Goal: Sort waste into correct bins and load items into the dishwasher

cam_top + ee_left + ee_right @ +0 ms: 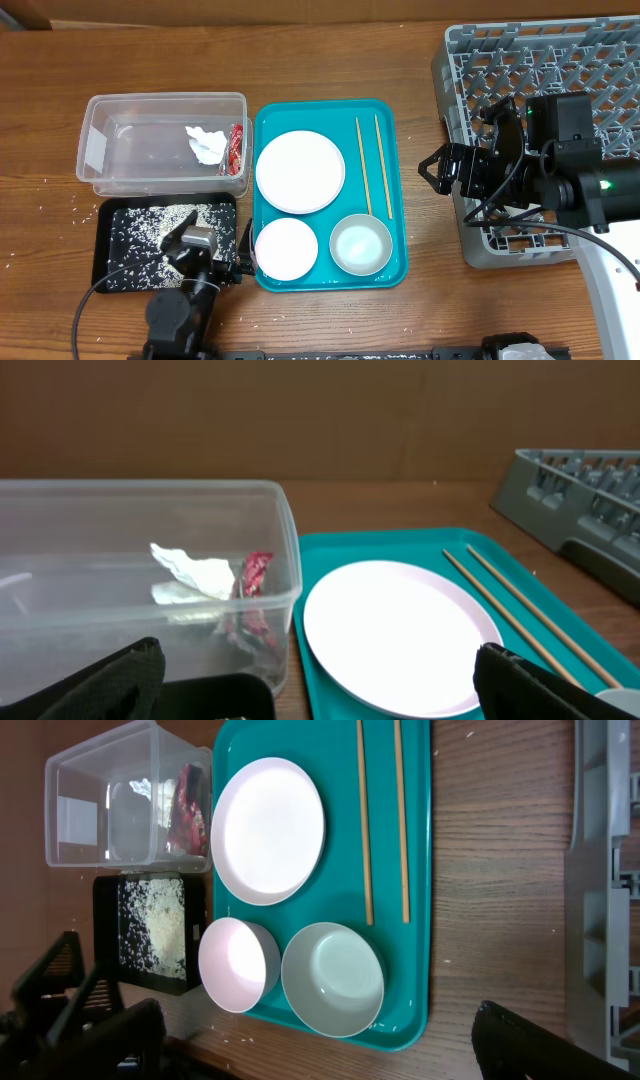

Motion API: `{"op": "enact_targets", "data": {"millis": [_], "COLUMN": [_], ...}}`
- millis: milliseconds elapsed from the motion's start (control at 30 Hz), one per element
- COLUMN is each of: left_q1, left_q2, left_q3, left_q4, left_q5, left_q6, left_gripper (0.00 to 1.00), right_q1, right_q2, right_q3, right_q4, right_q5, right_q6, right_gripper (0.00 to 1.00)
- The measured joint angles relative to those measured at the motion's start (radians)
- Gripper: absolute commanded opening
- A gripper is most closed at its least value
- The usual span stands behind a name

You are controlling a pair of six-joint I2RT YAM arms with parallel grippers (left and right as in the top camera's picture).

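Observation:
The clear tub (110,160) holds the white tissue (206,145) and the red wrapper (236,148); both also show in the left wrist view (195,575) (255,575). The black tray (112,268) holds rice grains (150,228). The teal tray (400,262) carries the white plate (300,172), two bowls (286,248) (360,243) and two chopsticks (372,165). The grey dish rack (560,60) stands at the right. My left gripper (213,256) is open and empty, above the right part of the black tray, beside the teal tray. My right gripper (437,170) is open and empty, between the teal tray and the rack.
Loose rice grains lie on the wooden table left of the black tray (60,215) and near the front edge. A brown wall stands behind the tub. The right arm's body reaches over the rack's front part (570,180).

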Motion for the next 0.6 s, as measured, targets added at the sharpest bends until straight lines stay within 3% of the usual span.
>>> {"op": "enact_targets", "data": {"millis": [133, 600], "left_q1": [0.0, 0.0], "left_q2": [-0.002, -0.002], "left_q3": [-0.027, -0.031], "left_q4": [0.075, 0.078], "left_q5": [0.01, 0.017], "left_q6": [0.0, 0.0], "left_gripper": [1.0, 1.0], "right_q1": [0.0, 0.0], "right_q2": [0.0, 0.0], "right_q3": [0.0, 0.0], "right_q4": [0.0, 0.0], "right_q5": [0.001, 0.0], "right_q6": [0.0, 0.0], "right_gripper": [1.0, 1.0]}}
